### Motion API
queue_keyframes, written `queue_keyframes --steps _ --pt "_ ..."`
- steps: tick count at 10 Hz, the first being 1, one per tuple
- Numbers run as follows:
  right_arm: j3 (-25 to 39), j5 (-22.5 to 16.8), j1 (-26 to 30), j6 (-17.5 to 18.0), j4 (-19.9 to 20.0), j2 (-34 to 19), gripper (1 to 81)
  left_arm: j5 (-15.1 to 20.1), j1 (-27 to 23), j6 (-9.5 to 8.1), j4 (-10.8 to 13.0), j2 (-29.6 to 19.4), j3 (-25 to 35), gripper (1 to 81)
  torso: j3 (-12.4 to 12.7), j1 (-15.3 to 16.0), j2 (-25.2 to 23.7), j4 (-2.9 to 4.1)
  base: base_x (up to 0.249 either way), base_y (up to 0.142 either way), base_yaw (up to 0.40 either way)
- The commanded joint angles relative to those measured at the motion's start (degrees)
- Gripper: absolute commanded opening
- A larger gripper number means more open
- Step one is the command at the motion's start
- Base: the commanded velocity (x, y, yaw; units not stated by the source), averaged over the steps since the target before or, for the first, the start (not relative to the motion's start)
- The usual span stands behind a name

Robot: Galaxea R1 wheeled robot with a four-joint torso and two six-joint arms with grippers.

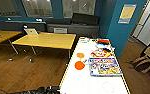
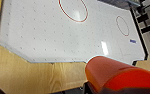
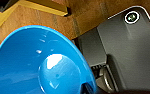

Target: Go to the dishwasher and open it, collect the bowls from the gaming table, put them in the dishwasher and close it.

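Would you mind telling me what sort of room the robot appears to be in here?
Probably an office break or games room. A long white games table carries colourful board-game boards and orange bowls, yellow-topped tables stand on a wooden floor, and dark sofas line the teal wall.

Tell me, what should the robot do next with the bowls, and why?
Probably carry them off toward the dishwasher. An orange bowl sits right at the left wrist and a blue bowl right at the right wrist, so both arms look full. Two more orange bowls lie on the gaming table, likely for a later trip.
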Motion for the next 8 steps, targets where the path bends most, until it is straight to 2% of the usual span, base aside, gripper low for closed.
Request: queue_keyframes --steps 1,3,5,7,8 --pt "1.65 -1.78 1.71 -0.16 -1.4 -1.32 1.0 -0.81 -6.3 -0.05 0.81 -1.42 2.12 1.0 0.0 0.0 0.0 0.0 -0.166 0.0 0.0" --pt "1.38 -1.7 1.63 -0.16 -1.4 -1.23 1.0 -0.98 -5.25 0.04 0.89 -1.42 1.95 1.0 0.0 0.02 0.0 0.0 -0.176 0.0 0.0" --pt "1.12 -1.7 1.63 -0.16 -1.4 -1.05 1.0 -2.03 -3.31 -0.05 2.04 -1.69 1.86 1.0 0.0 0.02 0.0 0.0 -0.185 0.0 0.0" --pt "0.94 -1.78 1.63 -0.16 -1.4 -0.79 1.0 -2.13 -1.73 0.04 2.38 -1.77 1.68 1.0 2.39 0.02 0.0 0.0 -0.187 0.0 0.0" --pt "0.94 -1.78 1.63 -0.16 -1.4 -0.7 1.0 -2.13 -0.94 -0.05 3.52 -1.77 1.68 1.0 3.18 0.02 0.0 0.0 -0.189 0.0 0.0"
